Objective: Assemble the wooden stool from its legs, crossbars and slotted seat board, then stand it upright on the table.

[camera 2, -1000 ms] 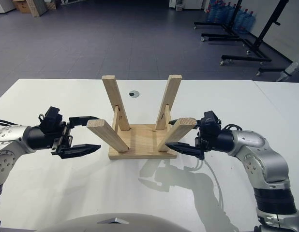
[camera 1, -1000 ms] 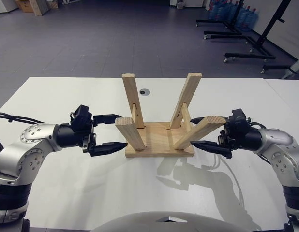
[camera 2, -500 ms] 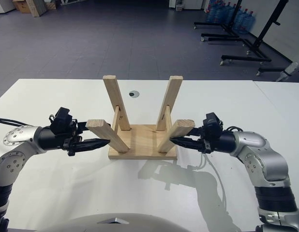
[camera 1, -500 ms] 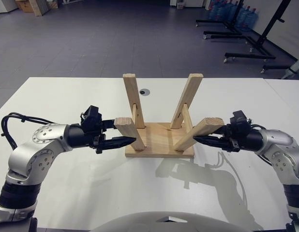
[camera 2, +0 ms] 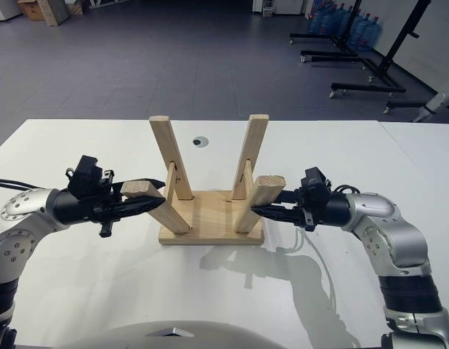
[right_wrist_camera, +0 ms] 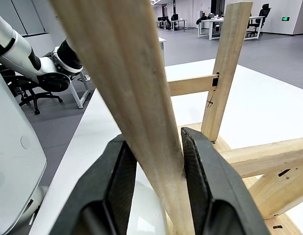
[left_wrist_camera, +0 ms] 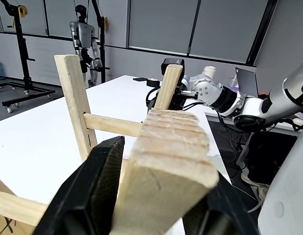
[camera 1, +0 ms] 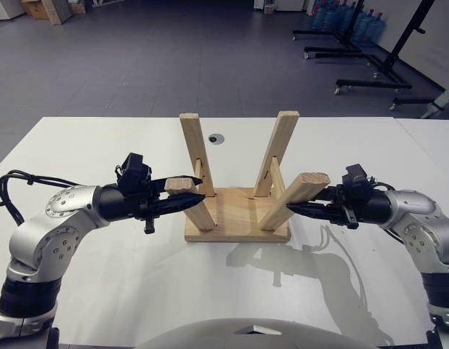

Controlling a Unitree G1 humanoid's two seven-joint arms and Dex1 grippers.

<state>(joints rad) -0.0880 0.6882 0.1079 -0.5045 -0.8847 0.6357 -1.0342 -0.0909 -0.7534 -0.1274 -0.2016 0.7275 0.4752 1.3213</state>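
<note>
In the middle of the white desk point(camera 1: 94, 149) the stool point(camera 1: 237, 190) is upside down; its seat board point(camera 1: 235, 219) lies on the desk surface and the four legs point upward. The far left leg point(camera 1: 193, 149) and the far right leg point(camera 1: 277, 149) lean a little outward, away from each other; the near left leg point(camera 1: 197, 209) and the near right leg point(camera 1: 291, 201) lean outward more strongly, toward the two arms. In the left wrist view a thin crossbar point(left_wrist_camera: 112, 125) joins two of the legs, and in the right wrist view another crossbar point(right_wrist_camera: 190, 84) enters a slot in a leg.

The left tool point(camera 1: 195, 188) comes from the left side and is closed on the upper end of the near left leg; in the left wrist view one black finger point(left_wrist_camera: 88, 196) presses against each side of the wood, and the cut end of the leg stands out beyond them. The right tool point(camera 1: 297, 203) comes from the right side and is closed on the near right leg, below its top end; in the right wrist view its fingers point(right_wrist_camera: 119, 181) touch both faces of the leg.

On the far part of the desk, just behind the stool, there is a small round hole point(camera 1: 216, 138). On the grey floor beyond the desk, at the far right, stand black wheeled stands point(camera 1: 370, 69) and some blue water bottles point(camera 1: 344, 13).
</note>
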